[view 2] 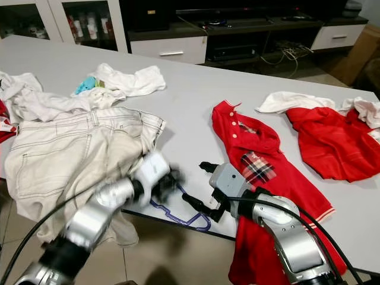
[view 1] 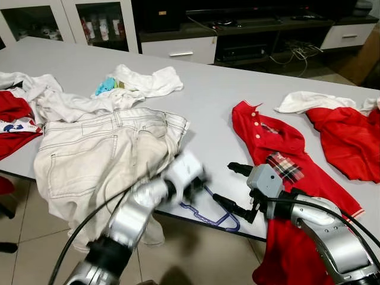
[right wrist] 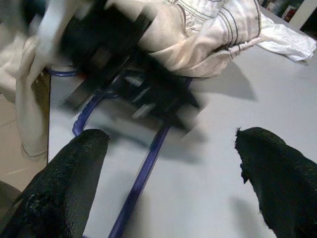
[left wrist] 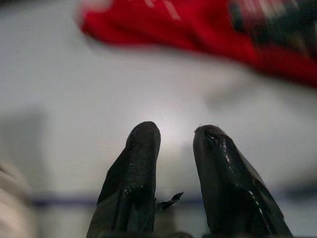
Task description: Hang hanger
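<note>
A blue hanger (view 1: 214, 212) lies at the near edge of the grey table (view 1: 208, 95), between both grippers. The left gripper (left wrist: 173, 148), blurred, is seen over it, fingers slightly apart. The right gripper (view 1: 228, 185) is held wide open beside it. Cream jeans (view 1: 101, 154) lie left, two red shirts (view 1: 279, 154) right. No writing can be read.

Legible text: none.
The red garment (view 1: 13, 122) at the table's (view 1: 208, 89) left edge carries a white patch with blue marks, too small to read. Bottles (view 1: 102, 28) in the glass cabinet (view 1: 98, 24) show labels, too blurred to read.
</note>
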